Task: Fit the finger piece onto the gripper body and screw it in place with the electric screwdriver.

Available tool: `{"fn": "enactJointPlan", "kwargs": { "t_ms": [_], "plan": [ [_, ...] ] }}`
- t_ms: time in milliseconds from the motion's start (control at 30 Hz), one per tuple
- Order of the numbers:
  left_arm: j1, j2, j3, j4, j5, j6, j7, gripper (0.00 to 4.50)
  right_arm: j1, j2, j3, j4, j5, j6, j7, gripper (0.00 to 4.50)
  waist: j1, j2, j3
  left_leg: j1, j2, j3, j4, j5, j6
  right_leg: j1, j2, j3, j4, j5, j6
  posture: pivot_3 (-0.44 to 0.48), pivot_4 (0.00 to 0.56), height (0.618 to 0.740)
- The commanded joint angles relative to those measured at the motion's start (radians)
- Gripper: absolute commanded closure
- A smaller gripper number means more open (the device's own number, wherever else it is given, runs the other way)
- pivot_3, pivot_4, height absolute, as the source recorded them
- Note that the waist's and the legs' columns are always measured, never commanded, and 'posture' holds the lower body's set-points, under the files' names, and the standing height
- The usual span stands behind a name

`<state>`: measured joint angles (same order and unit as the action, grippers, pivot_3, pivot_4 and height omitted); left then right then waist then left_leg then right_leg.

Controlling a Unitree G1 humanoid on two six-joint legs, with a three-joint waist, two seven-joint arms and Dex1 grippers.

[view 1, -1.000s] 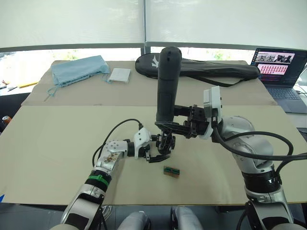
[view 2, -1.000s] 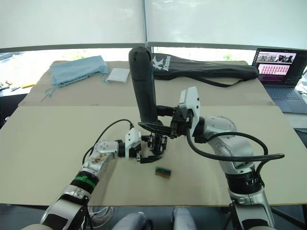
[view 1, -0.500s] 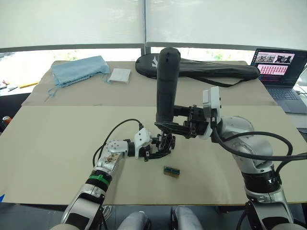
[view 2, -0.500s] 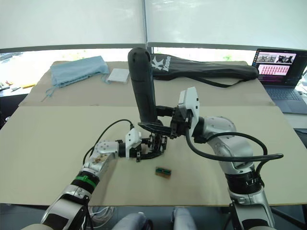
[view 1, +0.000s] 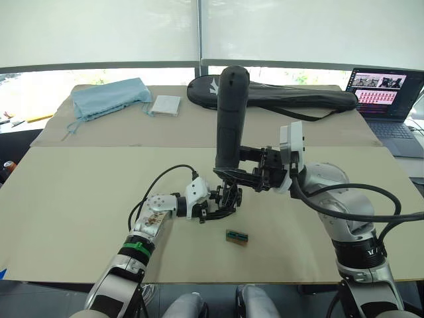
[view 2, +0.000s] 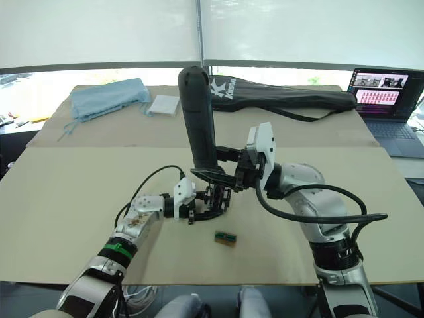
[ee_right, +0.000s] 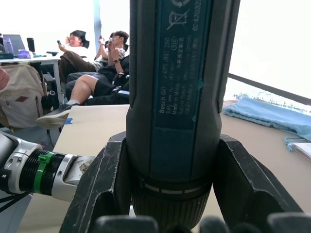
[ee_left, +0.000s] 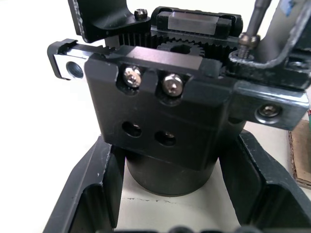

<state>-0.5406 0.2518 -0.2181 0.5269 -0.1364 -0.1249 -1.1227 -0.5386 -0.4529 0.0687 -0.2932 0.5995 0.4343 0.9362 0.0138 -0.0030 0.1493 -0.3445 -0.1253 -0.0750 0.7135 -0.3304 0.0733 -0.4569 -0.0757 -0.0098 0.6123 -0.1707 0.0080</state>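
My left gripper (view 1: 212, 204) is shut on the gripper body (view 1: 226, 199), a small black block held just above the table at the centre. In the left wrist view its fingers (ee_left: 92, 194) clamp the body (ee_left: 165, 111), whose gear teeth and screws face the camera. My right gripper (view 1: 233, 173) is shut on the electric screwdriver (view 1: 230, 112), which stands upright over the body. The bit (ee_left: 257, 12) rests on a screw head (ee_left: 247, 41) in a black bracket-like part, likely the finger piece (ee_left: 279, 58), seated on the body's edge.
A small green-brown block (view 1: 236, 237) lies on the table just in front of the gripper body. At the back are a black racket bag (view 1: 291, 96), a blue cloth (view 1: 109, 96), a white packet (view 1: 165, 104) and a laptop (view 1: 385, 93) at the far right.
My left gripper has closed on the gripper body. The screwdriver and right arm have hardly moved.
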Motion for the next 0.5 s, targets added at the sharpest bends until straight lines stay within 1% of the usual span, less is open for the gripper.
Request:
{"fn": "enactJointPlan", "kwargs": {
  "t_ms": [33, 500],
  "plan": [
    [0.010, -0.002, -0.019, -0.003, 0.012, 0.019, -0.006, 2.20, 0.018, 0.004, 0.030, 0.025, -0.031, 0.004, -0.006, 2.58, 0.000, 0.000, 0.000, 0.000, 0.000, 0.000, 0.000, 0.000, 0.000, 0.000, 0.000, 0.000, 0.000, 0.000, 0.000, 0.000, 0.150, 0.740],
    [0.013, -0.004, -0.018, -0.003, 0.010, 0.028, -0.004, 2.20, 0.016, 0.000, 0.069, 0.048, -0.048, 0.028, -0.029, 2.58, -0.001, 0.000, -0.004, 0.002, 0.000, 0.000, 0.000, 0.000, 0.000, 0.001, 0.000, 0.000, 0.000, 0.000, 0.000, 0.000, 0.150, 0.740]
  ]
}}
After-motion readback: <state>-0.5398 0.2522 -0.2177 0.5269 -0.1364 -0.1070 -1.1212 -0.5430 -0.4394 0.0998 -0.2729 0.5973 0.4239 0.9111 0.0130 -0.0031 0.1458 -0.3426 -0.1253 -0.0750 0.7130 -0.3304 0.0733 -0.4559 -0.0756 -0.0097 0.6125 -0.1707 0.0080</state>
